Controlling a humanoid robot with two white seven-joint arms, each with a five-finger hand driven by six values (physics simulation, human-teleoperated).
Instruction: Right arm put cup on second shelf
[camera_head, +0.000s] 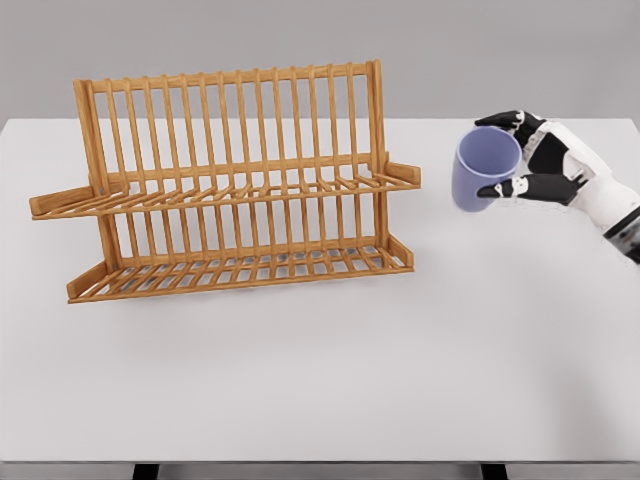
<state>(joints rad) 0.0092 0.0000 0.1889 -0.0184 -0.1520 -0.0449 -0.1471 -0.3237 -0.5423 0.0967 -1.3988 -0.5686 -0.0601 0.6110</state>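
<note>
Here the right hand (535, 160) is grasping the lilac cup (482, 167), fingers (505, 188) wrapped on its far side w/ one black fingertip above the rim and one below, and the cup is roughly upright so its open mouth faces up. The cup is held in the air to the right of the rack, clearly apart from it, approx. at the height of the rack's upper shelf (225, 195) and above the white table (400, 380). Rack has two slatted shelves, upper one and lower shelf (240, 270), both w/ nothing on them.
</note>
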